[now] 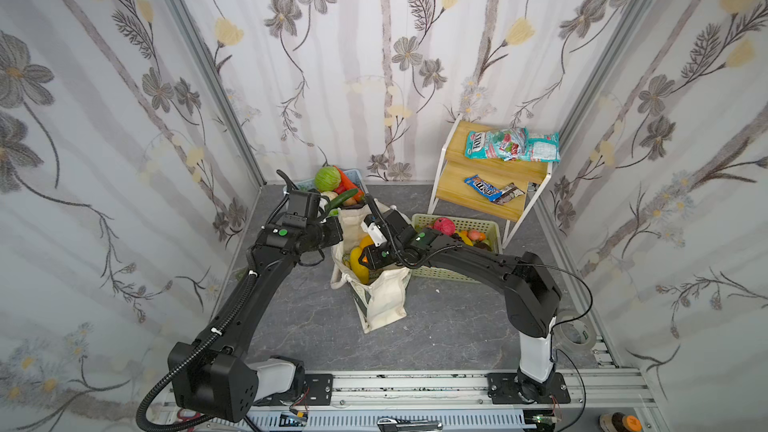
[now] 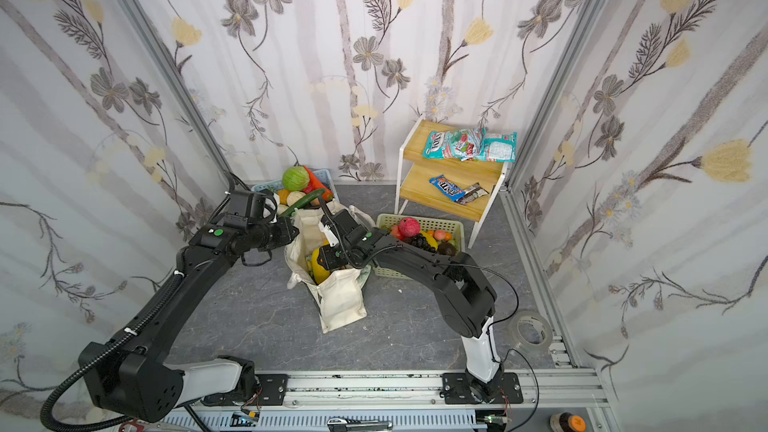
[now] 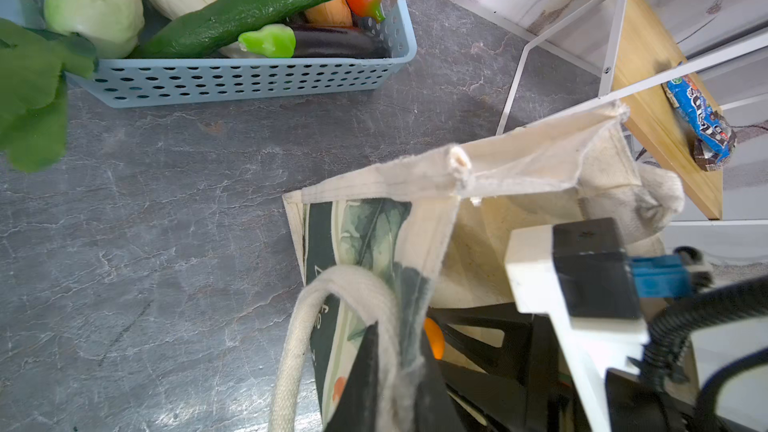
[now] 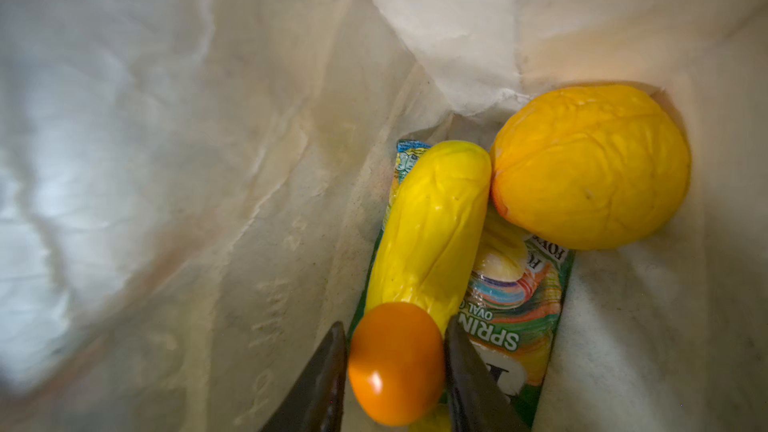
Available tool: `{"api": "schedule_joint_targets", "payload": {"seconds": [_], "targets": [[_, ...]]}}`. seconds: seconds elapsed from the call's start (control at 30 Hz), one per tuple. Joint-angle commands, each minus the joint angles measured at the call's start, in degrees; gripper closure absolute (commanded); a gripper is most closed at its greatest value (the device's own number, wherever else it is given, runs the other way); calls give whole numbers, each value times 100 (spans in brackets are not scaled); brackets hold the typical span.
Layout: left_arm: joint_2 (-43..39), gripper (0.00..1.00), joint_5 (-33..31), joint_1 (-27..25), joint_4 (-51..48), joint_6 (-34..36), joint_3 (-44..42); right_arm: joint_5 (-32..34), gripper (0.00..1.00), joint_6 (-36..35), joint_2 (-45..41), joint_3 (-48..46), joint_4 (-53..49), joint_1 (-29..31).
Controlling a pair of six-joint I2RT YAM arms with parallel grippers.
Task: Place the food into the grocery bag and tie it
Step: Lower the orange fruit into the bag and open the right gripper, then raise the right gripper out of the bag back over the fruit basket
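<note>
Grocery bag (image 1: 384, 297) upright mid-floor, my left claw (image 3: 399, 376) pinched tight on its rim. Inside at the bottom: snack packet (image 4: 515, 317) reading "SPRIN", "OVAL". Yellow oblong fruit (image 4: 432, 226) lies on it. Round orange (image 4: 395, 367) sits between the 2 jaws of my right claw (image 4: 395, 326); can't tell if gripped.

"FOX'S" is printed in white on a teal packet (image 1: 478, 145) (image 2: 438, 145) on the upper board of the shelf (image 1: 498, 170), as seen in both top views. "m&m's" can be made out on the blue packet (image 1: 484, 189) (image 3: 700, 118) one board lower. On the snack packet (image 4: 515, 309) inside the bag (image 4: 208, 160), "SPRIN", "OVAL" and a partial "FOX" are read upside down in the right wrist view, while the script lettering on the bag's leaf print in the left wrist view is too blurred to be read.
</note>
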Motion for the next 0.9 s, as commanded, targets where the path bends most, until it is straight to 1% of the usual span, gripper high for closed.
{"api": "schedule_joint_targets", "payload": {"seconds": [0.0, 0.13, 0.23, 0.33, 0.37, 0.57, 0.87], "targets": [[3, 100, 28, -11, 80, -14, 25, 135, 59, 88, 167, 62, 91, 22], [16, 100, 28, -8, 59, 7, 42, 129, 55, 142, 345, 73, 99, 23], [12, 100, 18, -8, 57, 4, 49, 147, 48, 159, 443, 90, 76, 22], [14, 100, 19, -9, 45, 15, 64, 148, 37, 152, 449, 111, 29, 22], [12, 100, 11, -7, 37, 13, 66, 149, 35, 148, 420, 110, 20, 29], [37, 100, 2, -7, 2, 21, 121, 180, 31, 132, 30, 57, 11, -30], [71, 100, -16, -14, 26, 13, 100, 257, 28, 41, -1142, -183, 2, -279]]}}
